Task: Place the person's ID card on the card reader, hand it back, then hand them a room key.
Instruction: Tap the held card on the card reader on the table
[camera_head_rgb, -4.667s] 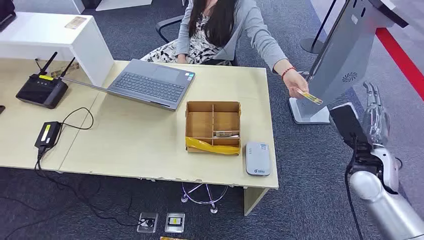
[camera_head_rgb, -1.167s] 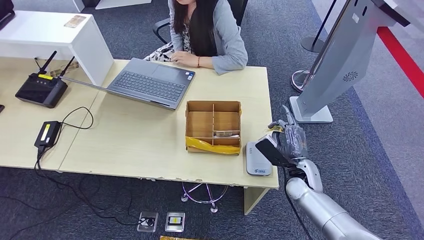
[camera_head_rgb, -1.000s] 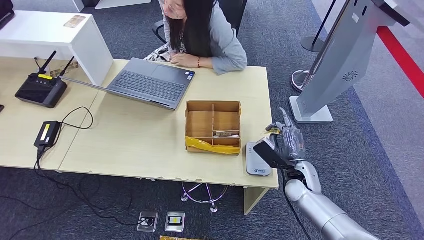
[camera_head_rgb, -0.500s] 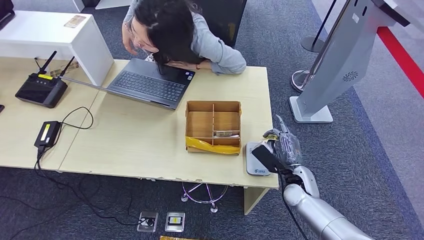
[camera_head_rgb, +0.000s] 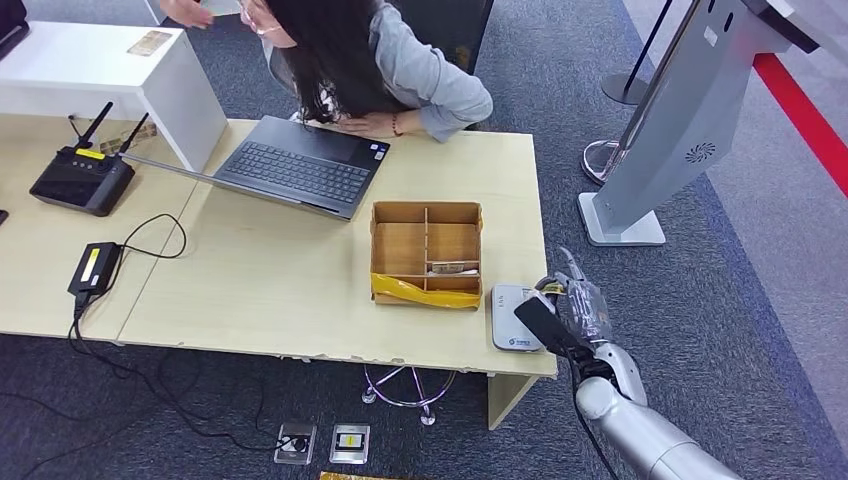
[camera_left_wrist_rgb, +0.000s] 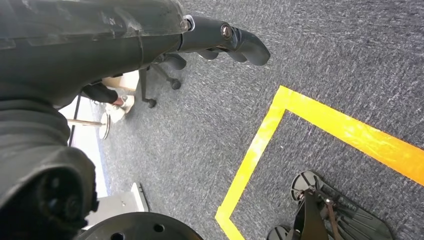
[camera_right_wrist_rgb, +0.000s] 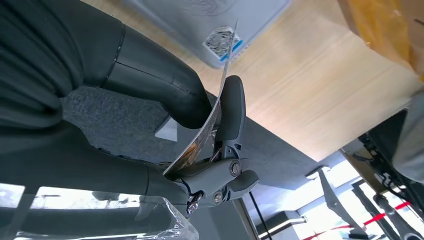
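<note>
At the front right corner of the pale wooden desk (camera_head_rgb: 300, 270), in the head view, the right hand (camera_head_rgb: 572, 305) hovers just beside the flat grey card reader (camera_head_rgb: 512, 317), which lies by the desk's right edge. Just to the left of the reader stands the open brown cardboard divider box (camera_head_rgb: 426, 252), its front rim wrapped in yellow tape, with a small card-like item in one right-hand compartment. A grey open laptop (camera_head_rgb: 300, 165) sits near the back edge, where a person in a grey cardigan (camera_head_rgb: 420, 75) leans over it. A black router with antennas (camera_head_rgb: 83, 175) and a black adapter with a yellow label (camera_head_rgb: 96, 268) lie toward the left end

Beside the left hand (camera_left_wrist_rgb: 220, 42), in the left wrist view, is grey carpet marked with a yellow tape line (camera_left_wrist_rgb: 300, 135); the dark fingers are open with nothing in them

Between the thick thumb and a dark finger (camera_right_wrist_rgb: 231, 112), in the right wrist view, the thin ID card (camera_right_wrist_rgb: 207, 122) is pinched on edge, its free end close over the card reader's labelled corner; whether they touch I cannot tell
</note>
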